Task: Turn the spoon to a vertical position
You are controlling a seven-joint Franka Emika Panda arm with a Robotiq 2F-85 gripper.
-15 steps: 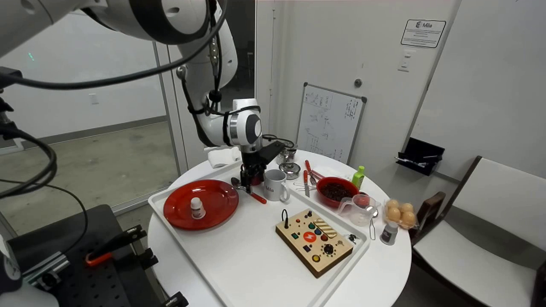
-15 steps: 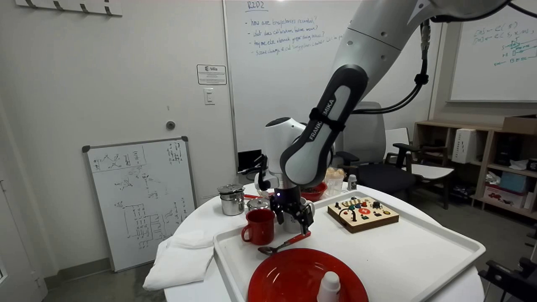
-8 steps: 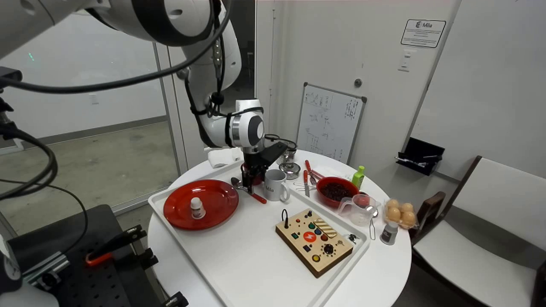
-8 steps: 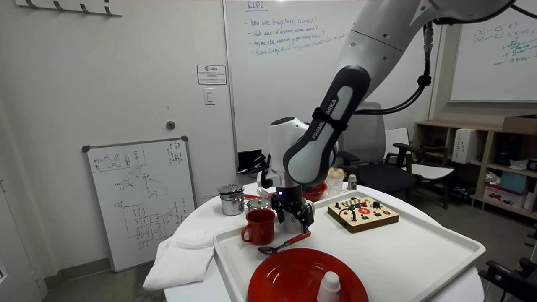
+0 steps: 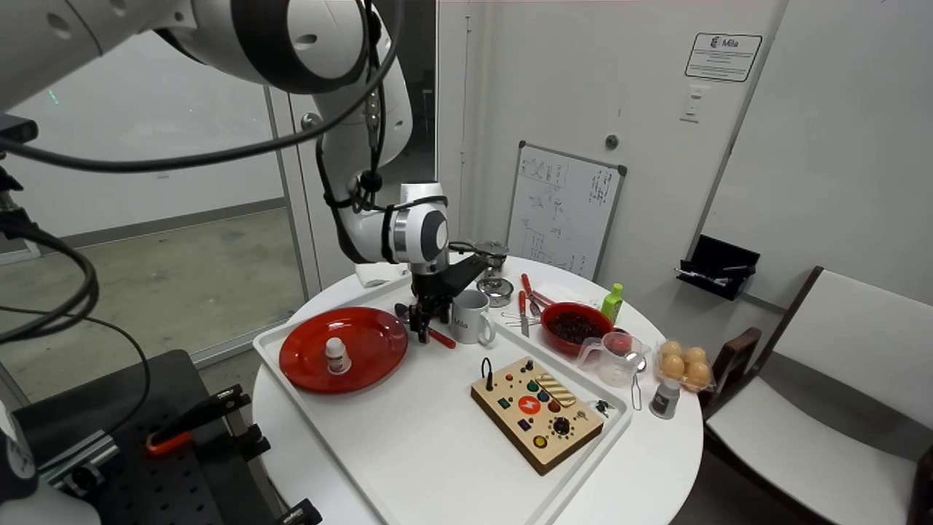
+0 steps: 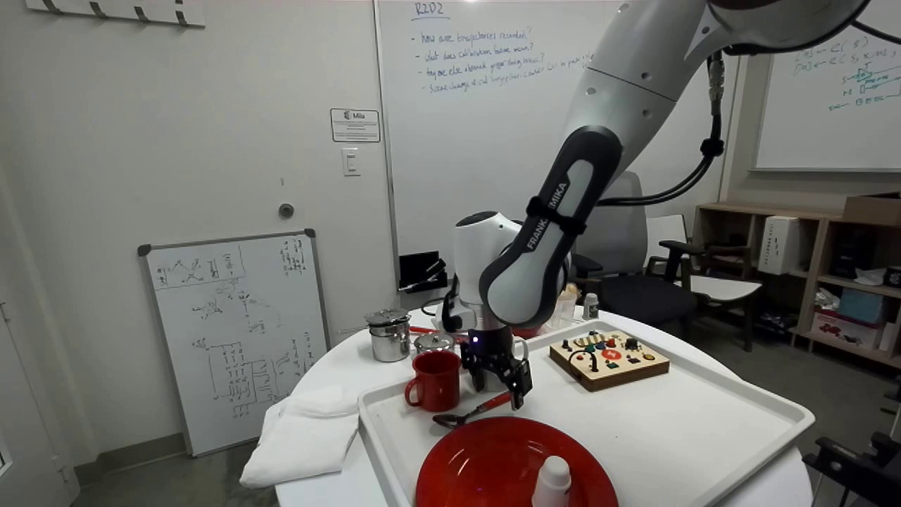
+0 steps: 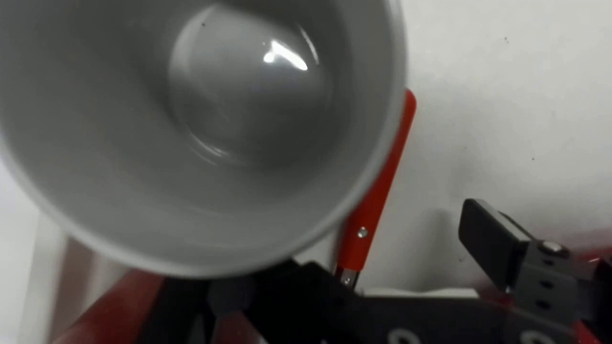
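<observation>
The spoon [image 6: 452, 420] lies flat on the white tray, between the red plate [image 6: 507, 465] and the white mug [image 5: 466, 310]. Its dark metal bowl and red handle [image 5: 442, 338] show in both exterior views. My gripper [image 6: 499, 396] is low over the handle, jaws apart. In the wrist view the red handle [image 7: 370, 215] runs through the gap of the gripper [image 7: 388, 248], nearer the left finger. The right finger pad [image 7: 490, 239] stands clear of it. The mug's rim covers part of the handle there, and the spoon's bowl is hidden behind the gripper.
A red cup [image 6: 436, 380] stands close beside the gripper. On the plate is a small white bottle [image 5: 337, 356]. A wooden button box [image 5: 536, 415] sits across the tray [image 5: 408, 452]. Outside the tray are a red bowl [image 5: 601, 321], pots and a folded cloth [image 6: 303, 436].
My gripper has come down closer to the tray, with its fingertips now at the spoon's handle. The spoon, mug and plate have not moved.
</observation>
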